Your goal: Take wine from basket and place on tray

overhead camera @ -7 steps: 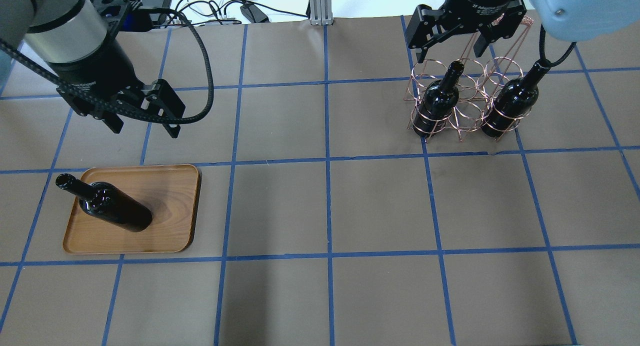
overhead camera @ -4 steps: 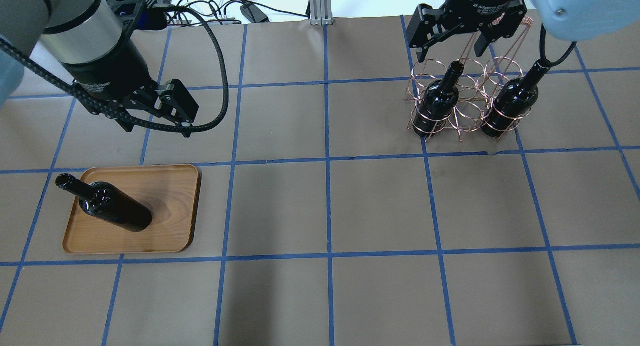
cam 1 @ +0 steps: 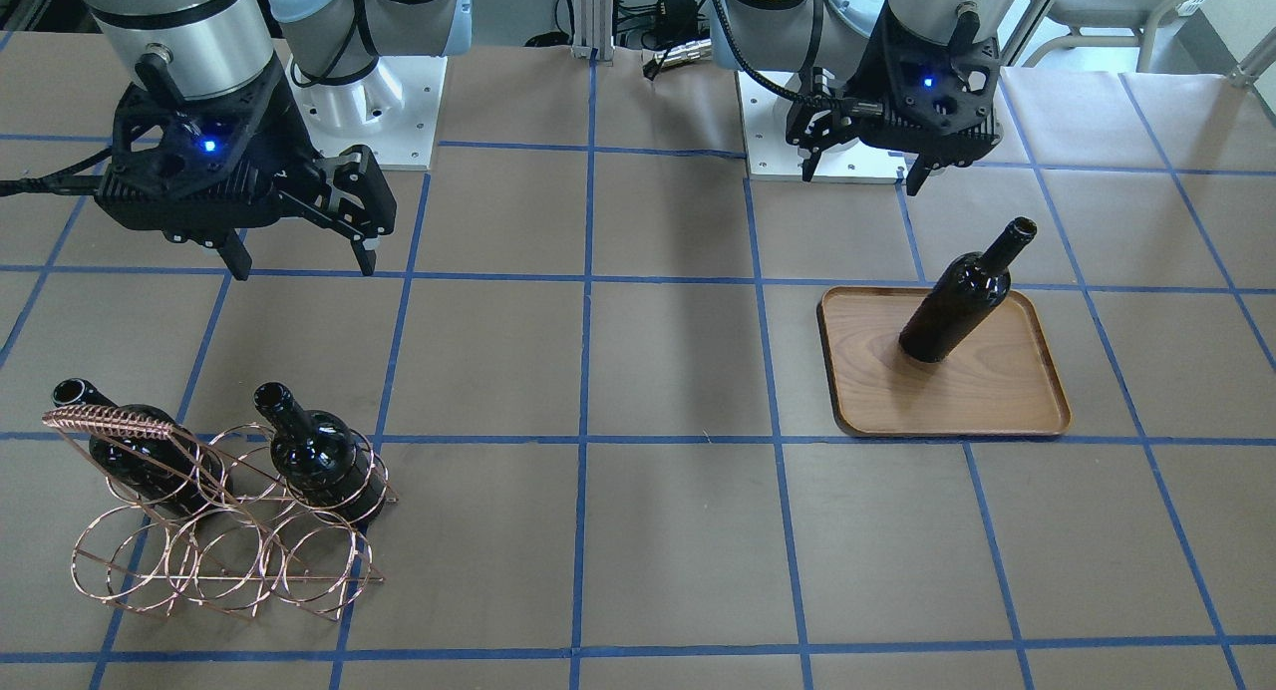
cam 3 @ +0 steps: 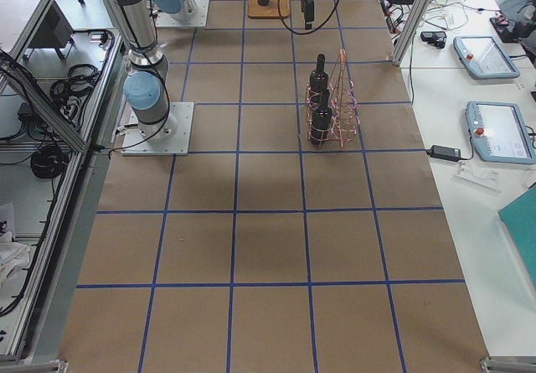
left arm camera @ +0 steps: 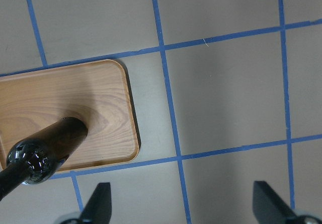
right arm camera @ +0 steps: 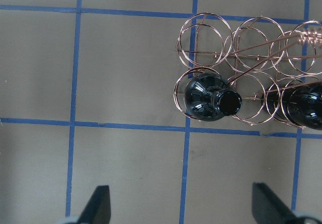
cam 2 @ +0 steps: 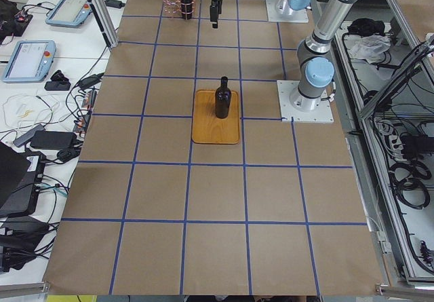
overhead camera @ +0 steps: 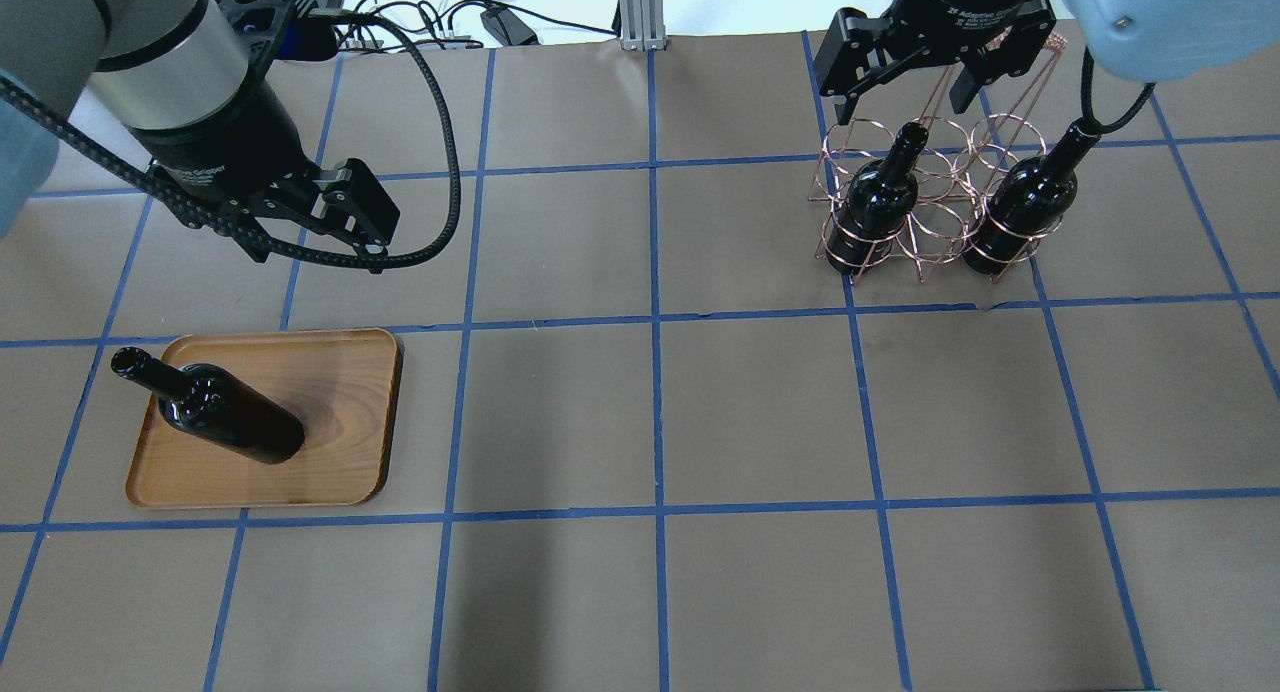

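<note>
One wine bottle (overhead camera: pixel 225 417) stands upright on the wooden tray (overhead camera: pixel 340 412); it also shows in the front view (cam 1: pixel 957 306) and the left wrist view (left arm camera: pixel 45 153). The copper wire basket (overhead camera: pixel 930 202) holds two more bottles, one (overhead camera: pixel 878 202) in its left end and one (overhead camera: pixel 1020 207) in its right end. My left gripper (overhead camera: pixel 312 255) is open and empty, above the table beyond the tray's far right corner. My right gripper (overhead camera: pixel 900 97) is open and empty, high over the basket near its left bottle (right arm camera: pixel 211 100).
Cables and boxes (overhead camera: pixel 420 12) lie along the table's far edge, beside an aluminium post (overhead camera: pixel 640 12). The arm bases (cam 1: pixel 369 102) stand on the robot's side. Blue tape lines cross the brown table cover.
My left gripper has moved a little to the right, away from the bottle on the tray, still open. My right gripper has hardly moved.
</note>
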